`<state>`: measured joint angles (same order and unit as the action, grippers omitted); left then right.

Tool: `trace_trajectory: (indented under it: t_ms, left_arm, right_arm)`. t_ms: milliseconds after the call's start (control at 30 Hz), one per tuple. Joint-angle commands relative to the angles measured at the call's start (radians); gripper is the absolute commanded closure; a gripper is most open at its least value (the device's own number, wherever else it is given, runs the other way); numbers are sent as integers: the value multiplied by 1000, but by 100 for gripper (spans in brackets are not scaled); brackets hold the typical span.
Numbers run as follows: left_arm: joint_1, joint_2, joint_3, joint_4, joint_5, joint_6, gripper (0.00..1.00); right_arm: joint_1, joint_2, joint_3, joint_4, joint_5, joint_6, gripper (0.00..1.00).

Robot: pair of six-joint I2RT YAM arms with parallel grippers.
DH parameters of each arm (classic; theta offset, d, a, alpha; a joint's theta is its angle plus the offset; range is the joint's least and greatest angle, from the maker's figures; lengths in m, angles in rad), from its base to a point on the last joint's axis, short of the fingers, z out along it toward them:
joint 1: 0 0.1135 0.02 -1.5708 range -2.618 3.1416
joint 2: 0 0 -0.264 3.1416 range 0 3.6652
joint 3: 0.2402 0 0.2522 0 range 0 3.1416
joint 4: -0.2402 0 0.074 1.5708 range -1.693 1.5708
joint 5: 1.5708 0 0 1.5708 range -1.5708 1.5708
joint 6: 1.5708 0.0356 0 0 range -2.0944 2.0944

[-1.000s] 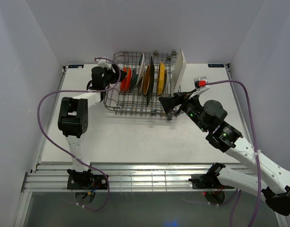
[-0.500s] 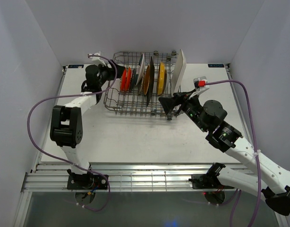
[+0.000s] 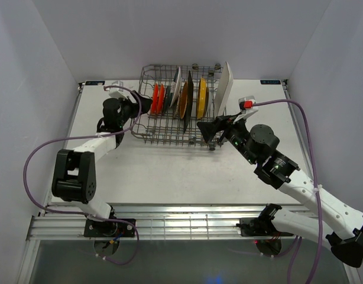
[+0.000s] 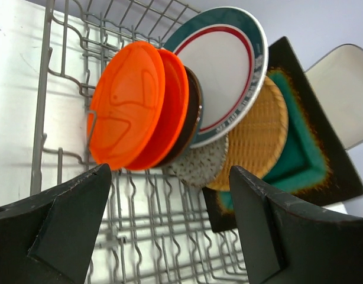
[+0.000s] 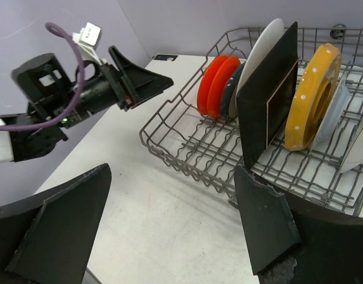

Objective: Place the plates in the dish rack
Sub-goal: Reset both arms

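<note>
The plates stand on edge in a row between the tines of the dish rack (image 3: 165, 137), a grey wire basket with a wavy mesh floor and raised sides. It sits at the far middle of the matte white counter (image 3: 169, 177). From the left end come two glossy orange rounds (image 4: 125, 106) and a dark round (image 4: 195, 106) almost hidden behind them. Next are a small speckled grey round (image 4: 199, 167), a larger white round with a teal rim (image 4: 226, 62) and thin red ring, and a wood-tone round (image 4: 261, 142) with a woven-looking face. Then follow a dark square (image 4: 305, 148) with a green centre, a yellow scalloped round (image 5: 314, 89) dotted white, and a pale blue round (image 5: 340, 112) against it. At the right end, a white rectangle (image 3: 224, 89) with rounded corners tilts rightward. The left jaws, black and wedge-shaped, are spread wide and empty just beside the rack's left end, facing the orange pair. The right jaws are likewise wide apart, holding nothing, at the rack's near right corner. A purple cable (image 3: 39, 151) loops beside the left arm (image 3: 81, 151).
</note>
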<state>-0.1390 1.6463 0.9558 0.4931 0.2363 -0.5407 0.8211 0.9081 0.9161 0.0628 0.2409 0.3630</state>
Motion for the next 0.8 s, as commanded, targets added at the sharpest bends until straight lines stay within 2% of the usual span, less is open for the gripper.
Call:
trace_trajectory:
  t_ms: [0, 233, 467, 767]
  left_arm:
    - [6, -153, -83, 18, -9, -53, 9]
    - [4, -351, -299, 38, 32, -114, 9]
    - [-7, -592, -558, 143, -8, -182, 9]
    - [-24, -758, -686, 170, 1, -246, 9]
  right_arm:
    - [4, 2, -42, 71, 29, -2, 10]
    - [4, -34, -146, 89, 75, -30, 10]
    - [4, -181, -307, 180, 58, -22, 10]
    - [4, -264, -448, 175, 87, 4, 10]
